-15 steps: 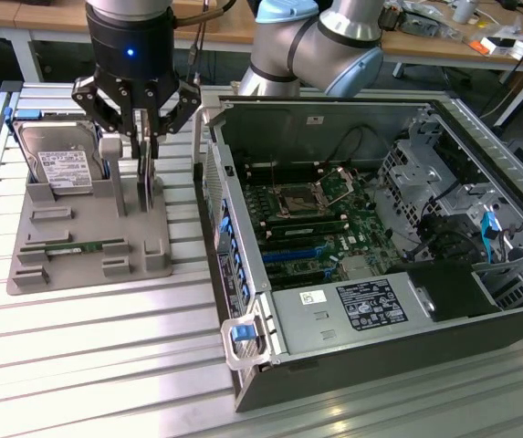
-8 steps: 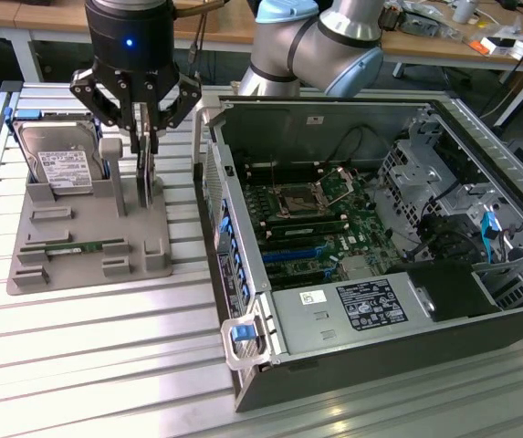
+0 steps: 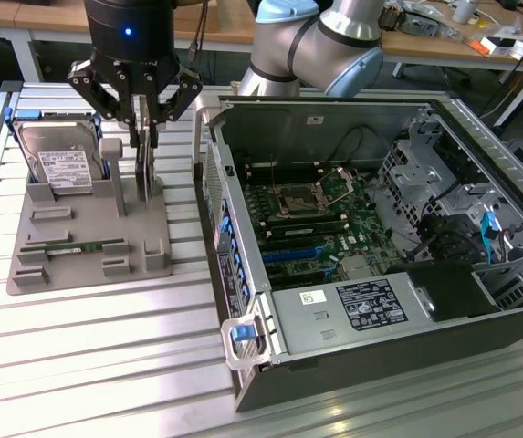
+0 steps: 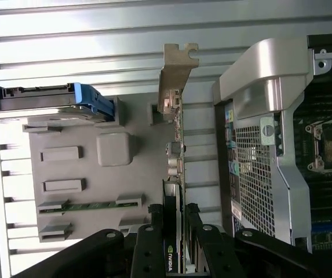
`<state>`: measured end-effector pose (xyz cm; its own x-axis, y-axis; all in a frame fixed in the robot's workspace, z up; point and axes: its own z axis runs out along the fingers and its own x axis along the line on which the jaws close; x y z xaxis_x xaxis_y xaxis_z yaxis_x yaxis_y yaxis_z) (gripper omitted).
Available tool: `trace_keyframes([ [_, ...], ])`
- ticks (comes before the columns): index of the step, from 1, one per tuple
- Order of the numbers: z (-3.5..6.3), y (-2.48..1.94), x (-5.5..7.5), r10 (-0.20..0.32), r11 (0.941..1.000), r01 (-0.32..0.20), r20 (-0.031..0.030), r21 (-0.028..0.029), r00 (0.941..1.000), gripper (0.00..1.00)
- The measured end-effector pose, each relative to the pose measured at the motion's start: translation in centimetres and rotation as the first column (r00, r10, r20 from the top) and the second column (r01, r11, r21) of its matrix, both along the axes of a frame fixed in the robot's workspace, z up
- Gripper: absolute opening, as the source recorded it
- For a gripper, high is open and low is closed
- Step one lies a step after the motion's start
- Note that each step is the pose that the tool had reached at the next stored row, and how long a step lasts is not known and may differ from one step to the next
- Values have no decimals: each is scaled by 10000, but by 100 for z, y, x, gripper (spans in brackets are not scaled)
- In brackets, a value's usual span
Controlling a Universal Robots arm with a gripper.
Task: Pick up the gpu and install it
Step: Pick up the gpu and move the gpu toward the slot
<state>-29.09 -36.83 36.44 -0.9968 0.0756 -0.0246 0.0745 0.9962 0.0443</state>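
Wrist view first, closest in: my gripper [image 4: 174,215] has its two fingers [image 4: 154,231] down on either side of the gpu [image 4: 176,156]. They look pressed against its two faces, so I judge them clamped on the card rather than standing free of it. I am seeing the card edge-on. It stands upright on its long edge, with the black cooler end between the finger pads. Its long axis runs straight out from the grip, at right angles to the direction the fingers close, and ends in the silvery bracket [image 4: 174,69] at the far end. So the grip sits toward one end of the card, not at its middle, and the bracket end overhangs. The lower edge has lifted clear of its slot in the grey holder [image 4: 137,174]. Farther out on the same holder a green memory stick [image 4: 90,205] lies flat in its groove, and a hard drive [image 4: 44,101] stands in the slot beyond that. In the exterior view, the open PC case [image 3: 243,301] sits just beside the holder on the exterior view's right. Its motherboard [image 3: 316,214] is exposed and its expansion slots [image 3: 293,251] run roughly crosswise to the card as it stands now.
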Motion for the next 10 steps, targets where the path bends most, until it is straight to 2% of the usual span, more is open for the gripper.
trace_keyframes([
  [10,114,0,0,0,10000,0,0,11,10000,27],
])
